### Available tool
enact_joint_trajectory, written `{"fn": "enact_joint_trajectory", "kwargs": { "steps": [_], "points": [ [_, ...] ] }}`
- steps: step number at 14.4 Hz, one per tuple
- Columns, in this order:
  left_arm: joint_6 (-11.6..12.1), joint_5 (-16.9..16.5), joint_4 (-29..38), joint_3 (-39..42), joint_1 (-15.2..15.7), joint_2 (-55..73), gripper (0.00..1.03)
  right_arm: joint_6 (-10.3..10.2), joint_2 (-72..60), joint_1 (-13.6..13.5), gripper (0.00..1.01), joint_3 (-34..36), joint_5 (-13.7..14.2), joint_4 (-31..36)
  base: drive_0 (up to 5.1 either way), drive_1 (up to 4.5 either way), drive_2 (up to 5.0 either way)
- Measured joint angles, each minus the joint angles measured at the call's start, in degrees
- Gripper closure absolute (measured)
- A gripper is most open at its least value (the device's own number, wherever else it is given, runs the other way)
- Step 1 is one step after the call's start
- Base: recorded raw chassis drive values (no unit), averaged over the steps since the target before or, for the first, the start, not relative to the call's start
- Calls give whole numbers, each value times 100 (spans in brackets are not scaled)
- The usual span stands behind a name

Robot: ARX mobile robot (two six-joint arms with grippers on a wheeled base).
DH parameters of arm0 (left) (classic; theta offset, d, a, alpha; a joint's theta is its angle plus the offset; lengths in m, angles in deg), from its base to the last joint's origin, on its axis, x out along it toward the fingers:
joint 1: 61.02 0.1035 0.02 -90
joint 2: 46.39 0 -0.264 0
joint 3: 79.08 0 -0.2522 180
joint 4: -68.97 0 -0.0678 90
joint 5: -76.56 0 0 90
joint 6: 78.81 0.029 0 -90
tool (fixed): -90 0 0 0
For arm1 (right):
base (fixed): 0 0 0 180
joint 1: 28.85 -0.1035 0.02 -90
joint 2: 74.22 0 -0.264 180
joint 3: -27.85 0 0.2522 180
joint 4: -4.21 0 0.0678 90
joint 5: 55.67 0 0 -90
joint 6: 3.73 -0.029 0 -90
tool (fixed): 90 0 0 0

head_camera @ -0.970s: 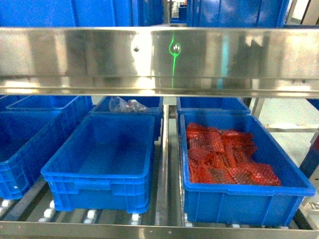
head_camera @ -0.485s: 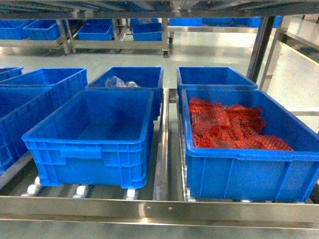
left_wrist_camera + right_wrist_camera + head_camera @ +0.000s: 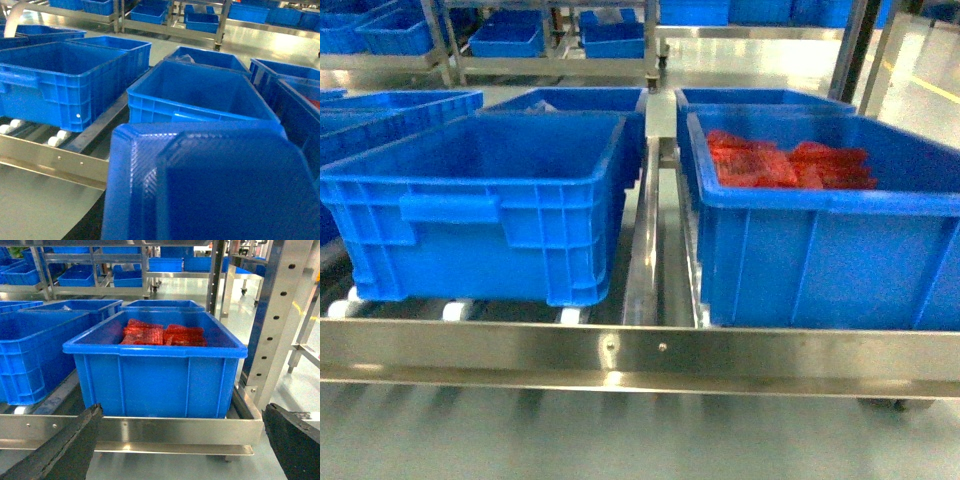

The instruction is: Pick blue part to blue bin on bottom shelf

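The blue part, a glossy moulded plastic piece with bevelled corners and a raised, finely ribbed panel stepped up from its outer face, fills the lower right half of the left wrist view. Its bottom and right edges are cut off by the frame, so its full outline cannot be made out. It hangs in front of the shelf's front rail rather than in any bin. The left gripper is mostly hidden behind the part, so I cannot tell how its fingers stand, but they most likely hold it. Just above the part in that view sits an empty, deep rectangular blue plastic bin, which in the head view is at centre left. It rests on the white roller tracks of the bottom shelf, a stainless-steel level with a shiny front rail. To its right, across a steel divider rail, stands a second blue bin holding red mesh-wrapped packs; only the tops of these show over the rim. More blue bins stand behind and at the far left, partly cropped. In the right wrist view the right gripper has its two dark fingers spread wide at the lower corners, holding nothing, facing the bin of red packs beside a perforated steel upright.
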Motion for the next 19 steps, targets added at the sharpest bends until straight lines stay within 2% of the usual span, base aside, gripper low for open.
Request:
{"fn": "enact_joint_trajectory", "kwargs": {
  "steps": [7,19],
  "points": [
    [0,-11,-7,11,0,0,60,4,0,0,3,0,-2,-4,0,0,0],
    [0,-4,-2,11,0,-2,60,2,0,0,3,0,-2,11,-6,400,-411]
  ]
}}
